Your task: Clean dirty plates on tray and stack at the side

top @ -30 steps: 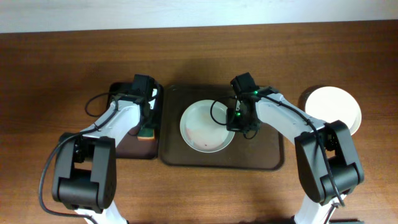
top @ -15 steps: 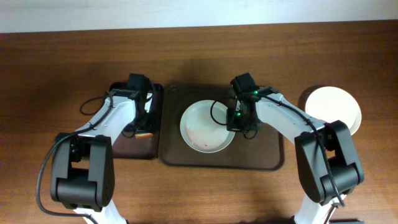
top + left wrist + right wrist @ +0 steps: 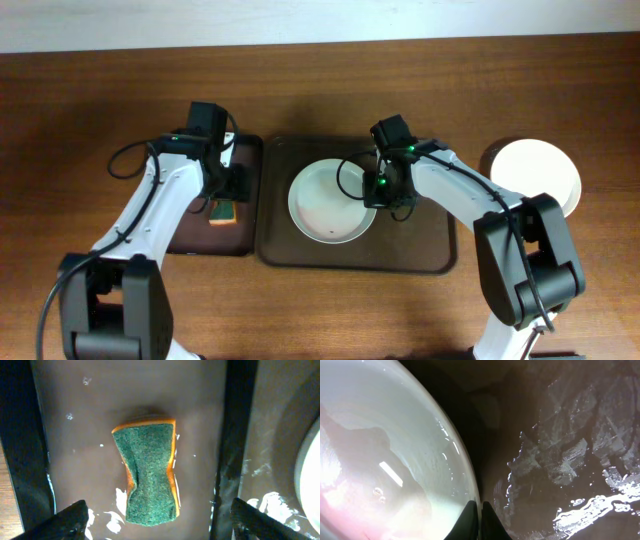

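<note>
A white plate (image 3: 333, 202) lies on the dark-brown tray (image 3: 430, 245). My right gripper (image 3: 378, 196) is shut on the plate's right rim. In the right wrist view its fingers (image 3: 480, 519) pinch the rim of the plate (image 3: 385, 460), which shows a faint pink tint at lower left. Another white plate (image 3: 535, 175) sits on the table at the far right, and I cannot tell if it is a stack. My left gripper (image 3: 224, 190) is open above the green-and-orange sponge (image 3: 222, 212). In the left wrist view the sponge (image 3: 147, 472) lies free between the wide-open fingers (image 3: 159, 505).
The sponge rests on a smaller black-rimmed tray (image 3: 190, 235) just left of the brown tray. Both trays look wet, with bright water streaks (image 3: 580, 510). The wooden table (image 3: 320, 310) surrounds everything.
My left arm has swung out to the left and back, and the sponge now lies uncovered on the small tray. The right arm and the plate have not moved.
</note>
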Controlling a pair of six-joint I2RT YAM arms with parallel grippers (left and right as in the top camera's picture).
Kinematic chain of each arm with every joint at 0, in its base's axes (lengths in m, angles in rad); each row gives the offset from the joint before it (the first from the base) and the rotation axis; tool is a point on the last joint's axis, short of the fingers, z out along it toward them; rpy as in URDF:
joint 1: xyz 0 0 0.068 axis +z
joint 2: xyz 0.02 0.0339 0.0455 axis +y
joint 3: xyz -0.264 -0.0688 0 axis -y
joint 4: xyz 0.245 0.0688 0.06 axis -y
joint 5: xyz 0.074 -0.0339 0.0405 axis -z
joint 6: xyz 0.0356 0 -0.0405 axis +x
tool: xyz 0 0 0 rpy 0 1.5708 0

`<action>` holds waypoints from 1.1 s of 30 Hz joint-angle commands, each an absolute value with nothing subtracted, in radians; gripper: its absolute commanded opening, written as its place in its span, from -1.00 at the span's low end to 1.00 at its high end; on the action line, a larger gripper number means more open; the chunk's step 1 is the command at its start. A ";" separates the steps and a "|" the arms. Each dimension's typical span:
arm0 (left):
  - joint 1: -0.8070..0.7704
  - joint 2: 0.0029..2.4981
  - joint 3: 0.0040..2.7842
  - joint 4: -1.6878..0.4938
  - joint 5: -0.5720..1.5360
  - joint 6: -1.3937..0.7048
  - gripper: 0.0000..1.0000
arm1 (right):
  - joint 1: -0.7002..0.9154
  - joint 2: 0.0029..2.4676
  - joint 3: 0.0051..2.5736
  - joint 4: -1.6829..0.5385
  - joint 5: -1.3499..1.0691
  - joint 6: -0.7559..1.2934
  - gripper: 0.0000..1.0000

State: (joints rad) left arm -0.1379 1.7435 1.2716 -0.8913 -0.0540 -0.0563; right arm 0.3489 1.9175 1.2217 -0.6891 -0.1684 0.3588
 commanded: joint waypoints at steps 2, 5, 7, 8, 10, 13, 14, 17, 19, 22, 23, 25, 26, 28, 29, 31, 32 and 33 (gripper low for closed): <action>-0.136 1.733 1.280 -0.904 -0.003 -0.056 0.92 | 0.353 1.826 1.278 -0.721 -0.083 0.291 -0.92; -0.136 1.733 1.280 -0.902 0.005 -0.056 0.99 | 0.355 1.725 1.293 -0.772 0.062 0.284 -0.92; -0.136 1.733 1.280 -0.902 0.005 -0.056 0.99 | 0.366 1.677 1.293 -0.789 0.152 0.279 -0.92; -0.137 1.733 1.280 -0.902 0.005 -0.056 1.00 | 0.381 1.652 1.293 -0.792 0.212 0.261 -0.92; -0.136 1.733 1.280 -0.899 0.005 -0.056 0.99 | 0.431 1.614 1.293 -0.797 0.379 0.239 -0.92; -0.136 1.733 1.280 -0.899 0.005 -0.056 0.99 | 0.516 1.605 1.293 -0.797 0.577 0.213 -0.92; -0.136 1.733 1.280 -0.899 0.005 -0.056 1.00 | 0.554 1.605 1.293 -0.797 0.656 0.213 -0.92; -0.136 1.733 1.280 -0.895 0.005 -0.056 0.99 | 0.667 1.605 1.293 -0.794 0.884 0.213 -0.92; -0.136 1.733 1.280 -0.895 0.005 -0.056 0.99 | 0.703 1.605 1.293 -0.789 0.921 0.215 -0.92; -0.137 1.733 1.280 -0.896 0.005 -0.056 0.99 | 0.678 1.605 1.293 -0.793 0.696 0.313 -0.92; -0.136 1.733 1.280 -0.896 0.005 -0.056 0.98 | 0.661 1.605 1.293 -0.797 0.632 0.350 -0.92; -0.136 1.733 1.280 -0.896 0.005 -0.056 0.97 | 0.574 1.611 1.292 -0.819 0.413 0.496 -0.92; -0.136 1.733 1.280 -0.896 0.005 -0.056 0.97 | 0.536 1.615 1.291 -0.823 0.334 0.542 -0.92; -0.136 1.733 1.280 -0.896 0.005 -0.056 0.97 | 0.464 1.615 1.273 -0.838 0.212 0.662 -0.92; -0.136 1.733 1.280 -0.896 0.005 -0.056 0.97 | 0.448 1.615 1.262 -0.839 0.188 0.695 -0.92; -0.136 1.733 1.280 -0.896 0.005 -0.056 0.97 | 0.423 1.619 1.227 -0.838 0.129 0.764 -0.92; -0.136 1.733 1.280 -0.896 0.005 -0.056 0.97 | 0.422 1.625 1.210 -0.833 0.105 0.783 -0.92; -0.136 1.733 1.280 -0.896 0.005 -0.056 0.97 | 0.428 1.634 1.183 -0.824 0.057 0.822 -0.92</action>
State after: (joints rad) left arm -0.1379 1.7409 1.2720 -0.8967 -0.0067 -0.0563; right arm 0.4240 1.6287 1.2274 -0.8352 0.1875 0.6998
